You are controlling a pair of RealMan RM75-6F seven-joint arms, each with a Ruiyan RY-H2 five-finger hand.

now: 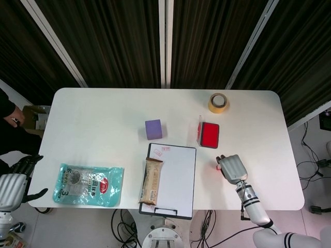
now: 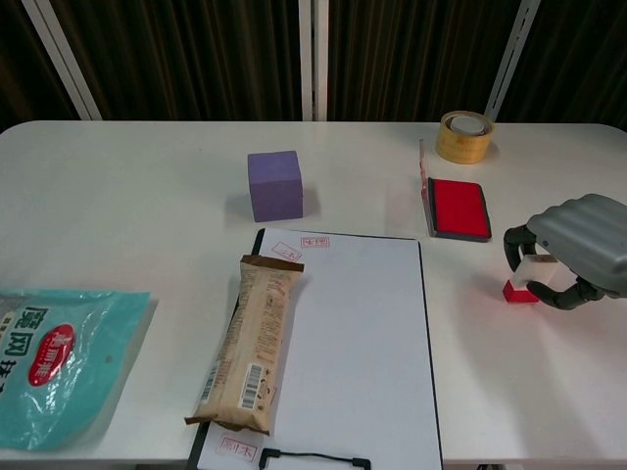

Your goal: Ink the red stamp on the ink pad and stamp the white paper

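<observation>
Right hand (image 2: 573,250) grips the red stamp (image 2: 519,290), fingers curled round its white handle; the stamp's red base sits at the worktop (image 2: 147,196) surface, right of the paper (image 2: 353,343) and near of the open ink pad (image 2: 458,209). Left hand (image 1: 15,181) hangs off the worktop's left edge, fingers apart, holding nothing. A snack bar (image 2: 250,343) lies on the paper's left edge. Purple cube (image 2: 274,184), tape roll (image 2: 464,136) and teal bag (image 2: 54,348) lie elsewhere.
</observation>
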